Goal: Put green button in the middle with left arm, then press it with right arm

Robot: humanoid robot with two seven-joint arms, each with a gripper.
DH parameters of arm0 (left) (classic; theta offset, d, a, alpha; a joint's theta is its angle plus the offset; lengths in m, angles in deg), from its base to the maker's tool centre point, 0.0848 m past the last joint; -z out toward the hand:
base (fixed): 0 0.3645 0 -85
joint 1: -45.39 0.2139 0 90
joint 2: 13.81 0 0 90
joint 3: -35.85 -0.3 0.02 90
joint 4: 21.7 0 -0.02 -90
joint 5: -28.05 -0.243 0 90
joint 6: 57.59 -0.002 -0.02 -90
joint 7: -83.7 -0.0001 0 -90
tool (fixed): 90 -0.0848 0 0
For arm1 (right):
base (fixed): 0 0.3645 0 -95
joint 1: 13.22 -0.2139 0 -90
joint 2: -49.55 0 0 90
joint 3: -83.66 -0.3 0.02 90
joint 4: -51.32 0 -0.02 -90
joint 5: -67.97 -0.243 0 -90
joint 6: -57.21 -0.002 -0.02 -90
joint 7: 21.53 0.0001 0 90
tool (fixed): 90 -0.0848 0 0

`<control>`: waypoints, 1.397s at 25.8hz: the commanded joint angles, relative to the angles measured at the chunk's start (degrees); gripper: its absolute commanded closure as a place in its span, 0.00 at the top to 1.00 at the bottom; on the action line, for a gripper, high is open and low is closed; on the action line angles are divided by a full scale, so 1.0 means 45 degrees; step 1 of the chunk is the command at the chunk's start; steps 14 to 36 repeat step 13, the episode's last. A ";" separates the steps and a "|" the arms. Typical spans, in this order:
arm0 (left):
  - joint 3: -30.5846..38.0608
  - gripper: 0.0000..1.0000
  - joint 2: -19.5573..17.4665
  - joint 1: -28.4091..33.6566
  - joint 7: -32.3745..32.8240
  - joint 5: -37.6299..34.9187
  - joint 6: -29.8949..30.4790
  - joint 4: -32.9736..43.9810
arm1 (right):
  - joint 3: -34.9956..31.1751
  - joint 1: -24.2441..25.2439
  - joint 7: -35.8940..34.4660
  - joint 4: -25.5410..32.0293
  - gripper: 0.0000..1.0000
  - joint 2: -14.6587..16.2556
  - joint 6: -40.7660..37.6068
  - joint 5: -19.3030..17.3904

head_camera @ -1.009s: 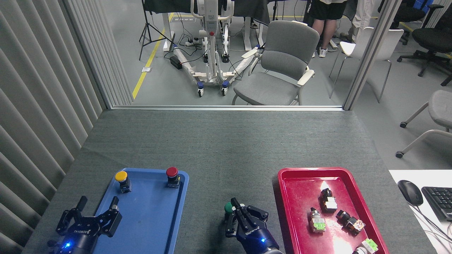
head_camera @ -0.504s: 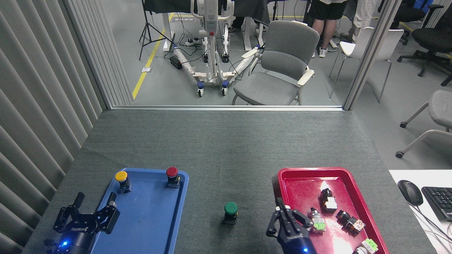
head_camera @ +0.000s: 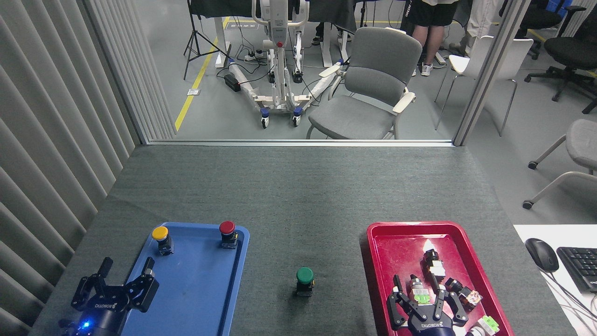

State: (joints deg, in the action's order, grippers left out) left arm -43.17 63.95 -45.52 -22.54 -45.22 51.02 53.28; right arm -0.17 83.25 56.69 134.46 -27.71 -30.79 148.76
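Centrally, the grey mat (head_camera: 298, 196) covers the table, flanked by a blue tray (head_camera: 196, 298) on the left and a red tray (head_camera: 396, 242) on the right. At the bottom corners, the left gripper (head_camera: 127, 275) hangs spread and empty over the blue tray's left edge, the right gripper (head_camera: 419, 298) spread and empty above the red tray's switches (head_camera: 436, 269). Smallest, the green button (head_camera: 304, 280) stands upright on the mat between the trays, apart from both grippers.
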 commanded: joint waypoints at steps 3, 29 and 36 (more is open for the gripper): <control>-0.0038 1.00 0.0007 0.0085 0.0034 -0.0027 0.0063 0.0154 | -0.0122 0.0262 -0.0175 0.0352 1.00 0.0097 0.0003 -0.0005; -0.0116 1.00 0.0007 0.0261 0.0034 -0.0027 0.0161 0.0310 | -0.0142 0.0379 -0.0429 0.0547 1.00 0.0078 0.0003 -0.0005; -0.0116 1.00 0.0007 0.0261 0.0034 -0.0027 0.0161 0.0310 | -0.0142 0.0379 -0.0429 0.0547 1.00 0.0078 0.0003 -0.0005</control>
